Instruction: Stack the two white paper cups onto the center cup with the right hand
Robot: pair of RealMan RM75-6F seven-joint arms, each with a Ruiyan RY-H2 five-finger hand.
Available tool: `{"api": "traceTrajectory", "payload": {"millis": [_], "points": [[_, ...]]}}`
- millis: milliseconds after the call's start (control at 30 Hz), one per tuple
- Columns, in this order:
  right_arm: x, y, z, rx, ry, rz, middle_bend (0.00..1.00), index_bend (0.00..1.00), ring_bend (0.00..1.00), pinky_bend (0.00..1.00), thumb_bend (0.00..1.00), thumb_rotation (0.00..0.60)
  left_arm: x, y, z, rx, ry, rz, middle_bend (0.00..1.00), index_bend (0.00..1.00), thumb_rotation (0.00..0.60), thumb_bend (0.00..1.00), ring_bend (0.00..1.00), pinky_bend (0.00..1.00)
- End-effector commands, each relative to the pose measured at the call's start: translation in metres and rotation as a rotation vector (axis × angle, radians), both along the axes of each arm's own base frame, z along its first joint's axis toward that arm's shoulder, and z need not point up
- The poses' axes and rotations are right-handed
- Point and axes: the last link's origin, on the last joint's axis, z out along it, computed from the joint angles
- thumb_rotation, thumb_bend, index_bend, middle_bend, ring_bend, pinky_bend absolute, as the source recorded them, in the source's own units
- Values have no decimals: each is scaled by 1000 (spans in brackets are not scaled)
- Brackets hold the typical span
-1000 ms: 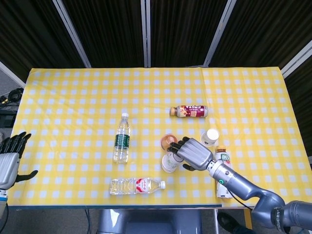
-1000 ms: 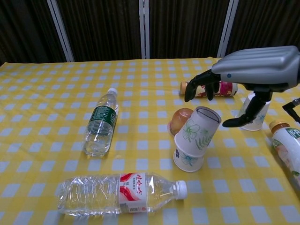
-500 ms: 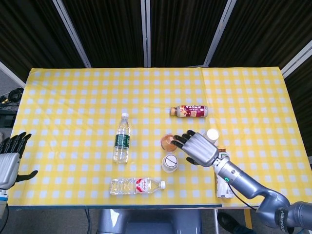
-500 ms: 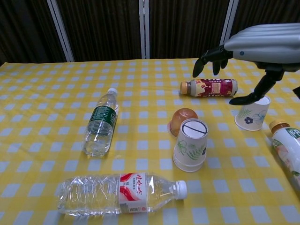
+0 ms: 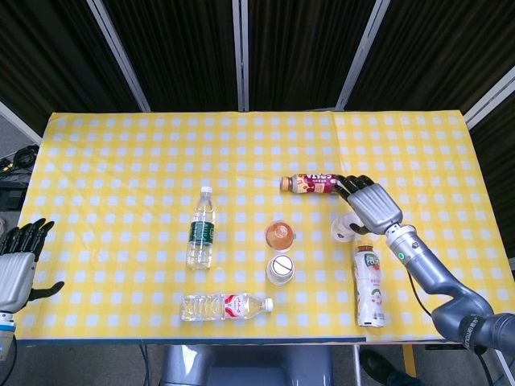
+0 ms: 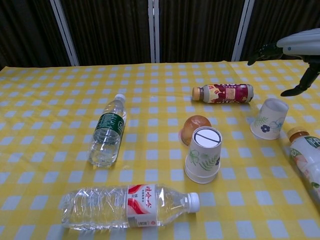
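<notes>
Near the table's middle stands a stack of white floral paper cups (image 5: 280,269) (image 6: 202,155), bottoms up, one set over another. A single white paper cup (image 5: 346,228) (image 6: 269,118) with a blue flower print stands bottom up to the right of it. My right hand (image 5: 370,206) (image 6: 296,47) hovers above that single cup with its fingers spread, holding nothing and clear of the cup in the chest view. My left hand (image 5: 19,261) hangs off the table's left front corner with fingers apart and nothing in it.
An orange domed object (image 5: 278,235) (image 6: 194,128) sits just behind the stack. A brown drink bottle (image 5: 312,183) lies behind it, a tea bottle (image 5: 368,285) lies front right, a green-label water bottle (image 5: 201,230) lies left, and a red-label one (image 5: 225,305) lies in front.
My right hand let go of the cup on the center stack, which settled upright from its tilt. The hand then rose and swung right and back to above the single cup.
</notes>
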Motion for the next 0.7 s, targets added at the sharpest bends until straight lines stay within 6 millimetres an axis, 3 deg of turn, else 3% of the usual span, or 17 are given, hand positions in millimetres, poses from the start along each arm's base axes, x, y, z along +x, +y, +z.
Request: {"api": "traceTrajectory", "payload": {"millis": [33,267,467,700], "points": [[-10,0,-5,48,-2,-71,58,154,99,186,145,600,0,1,-1,-3,0,3,0,0,600,0,0,0],[-23,-2,-9,92,29,-129,84,155,98,199,146,600,0,3,-4,-8,7,0,0,0,600,0,0,0],[-36,-6,-19,102,56,-155,170,189,120,311,155,600,-1,3,-5,-14,13,6,0,0,600,0,0,0],[-44,-9,-24,102,61,-177,299,246,243,381,166,600,-1,4,-5,-9,17,13,0,0,600,0,0,0]]}}
